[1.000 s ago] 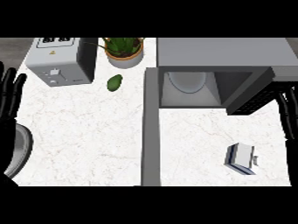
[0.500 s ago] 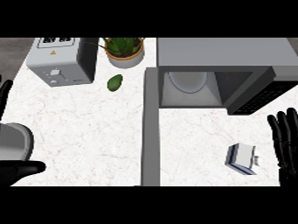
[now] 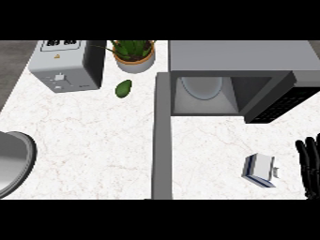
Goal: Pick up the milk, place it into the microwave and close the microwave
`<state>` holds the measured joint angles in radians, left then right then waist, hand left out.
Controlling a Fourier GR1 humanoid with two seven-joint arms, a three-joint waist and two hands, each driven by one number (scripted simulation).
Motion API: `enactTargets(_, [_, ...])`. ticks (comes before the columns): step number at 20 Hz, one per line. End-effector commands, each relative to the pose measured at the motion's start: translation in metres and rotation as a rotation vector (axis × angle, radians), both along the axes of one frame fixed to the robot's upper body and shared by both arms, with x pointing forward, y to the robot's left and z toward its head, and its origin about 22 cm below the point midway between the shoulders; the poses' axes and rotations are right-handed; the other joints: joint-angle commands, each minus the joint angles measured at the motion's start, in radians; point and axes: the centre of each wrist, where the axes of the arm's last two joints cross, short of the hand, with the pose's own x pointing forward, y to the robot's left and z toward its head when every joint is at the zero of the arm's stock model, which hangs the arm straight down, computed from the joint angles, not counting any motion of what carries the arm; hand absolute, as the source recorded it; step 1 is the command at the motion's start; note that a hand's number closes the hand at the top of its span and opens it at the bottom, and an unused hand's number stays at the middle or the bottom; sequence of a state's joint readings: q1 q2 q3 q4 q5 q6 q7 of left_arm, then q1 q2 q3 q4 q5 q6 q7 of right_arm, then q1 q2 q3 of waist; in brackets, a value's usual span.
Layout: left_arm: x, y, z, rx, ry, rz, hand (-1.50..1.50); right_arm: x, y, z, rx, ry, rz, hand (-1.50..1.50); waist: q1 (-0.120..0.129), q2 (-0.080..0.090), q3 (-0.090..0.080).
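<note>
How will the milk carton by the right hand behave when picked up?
The milk carton looks boxy and flat-sided, so it probably won't roll. It looks small beside the right hand, so likely light. Flat faces should suit a pinch.

Small white milk carton (image 3: 261,169) sits before the open-doored microwave (image 3: 245,58).

Marble counter (image 3: 86,140) bears toaster (image 3: 65,65), plant (image 3: 133,54), green object (image 3: 123,88), microwave (image 3: 239,61), milk (image 3: 261,169).

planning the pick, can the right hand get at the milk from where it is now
Probably yes: the right hand is open just right of the milk, with only bare counter between them.
</note>
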<state>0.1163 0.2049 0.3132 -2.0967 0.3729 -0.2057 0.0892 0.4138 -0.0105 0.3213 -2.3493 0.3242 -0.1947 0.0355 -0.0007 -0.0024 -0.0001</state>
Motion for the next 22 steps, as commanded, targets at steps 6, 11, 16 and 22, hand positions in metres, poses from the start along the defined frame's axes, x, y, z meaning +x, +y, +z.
enactTargets(6, [-0.036,0.008,0.015,-0.005,0.023,-0.021,-1.50,0.003,-0.018,-0.027,0.000,0.069,-0.057,-1.50,0.003,0.001,0.001])
enactTargets(11, [-0.040,0.033,0.005,-0.009,0.003,-0.020,-1.50,0.007,-0.012,-0.055,0.006,0.103,-0.083,-1.50,0.003,0.001,0.000])
enactTargets(16, [-0.048,0.029,0.010,-0.008,0.013,-0.004,-1.50,0.017,-0.028,-0.102,0.028,0.137,-0.125,-1.50,0.002,0.002,0.001])
enactTargets(22, [-0.061,0.041,0.009,-0.002,0.005,-0.039,-1.50,0.022,-0.049,-0.113,0.032,0.163,-0.193,-1.50,0.005,0.001,0.000])
